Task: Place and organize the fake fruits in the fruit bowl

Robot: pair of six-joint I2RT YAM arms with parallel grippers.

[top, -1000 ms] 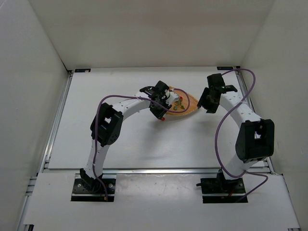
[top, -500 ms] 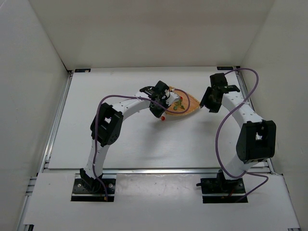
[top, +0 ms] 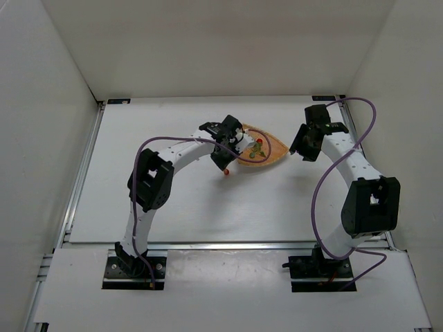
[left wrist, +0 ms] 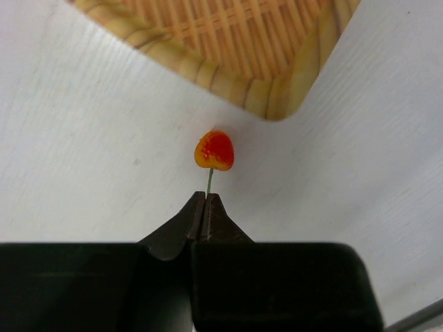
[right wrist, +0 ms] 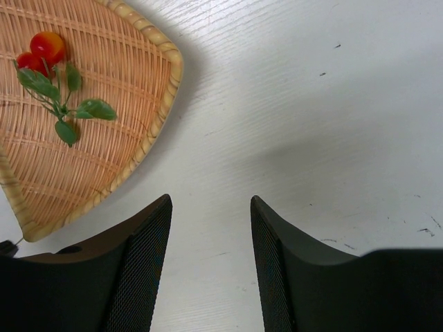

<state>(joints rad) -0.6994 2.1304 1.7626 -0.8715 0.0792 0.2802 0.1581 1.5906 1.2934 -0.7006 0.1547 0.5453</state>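
Note:
My left gripper (left wrist: 205, 197) is shut on the thin green stem of a loose red-orange berry (left wrist: 214, 150). It holds the berry over the white table, just outside a corner of the woven fruit bowl (left wrist: 277, 93). In the top view the berry (top: 226, 171) sits left of the bowl (top: 278, 147), below my left gripper (top: 225, 163). Two joined berries (right wrist: 41, 52) with green leaves (right wrist: 66, 104) lie inside the bowl (right wrist: 163, 76). My right gripper (right wrist: 211, 200) is open and empty over bare table, right of the bowl; it also shows in the top view (top: 300, 150).
The white table (top: 187, 200) is walled on the left, back and right. Purple cables (top: 318, 187) loop off both arms. A metal rail (top: 82, 173) runs along the table's left edge.
My left gripper has moved a little left, away from the bowl, with the berry on its stem. My right gripper has drawn back slightly to the right, uncovering the bowl's right corner.

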